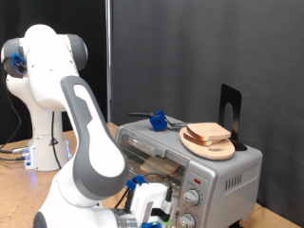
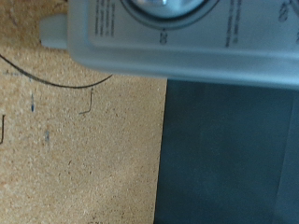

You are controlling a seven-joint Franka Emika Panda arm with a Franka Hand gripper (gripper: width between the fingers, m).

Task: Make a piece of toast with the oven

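Toast slice, pale with tan crust [image 1: 207,133], sits on round wooden board [image 1: 211,147] atop boxy silver oven [image 1: 223,176], up above gripper [image 1: 150,215] (finger spread: can't tell), which hangs by knobs [image 1: 193,199].

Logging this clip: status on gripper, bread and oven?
Gripper low at oven front by the knobs, nothing seen held. Bread on board atop oven. Blue object also on top.

toast [image 1: 207,133] on board [image 1: 211,145], seemingly atop oven [image 1: 223,176].
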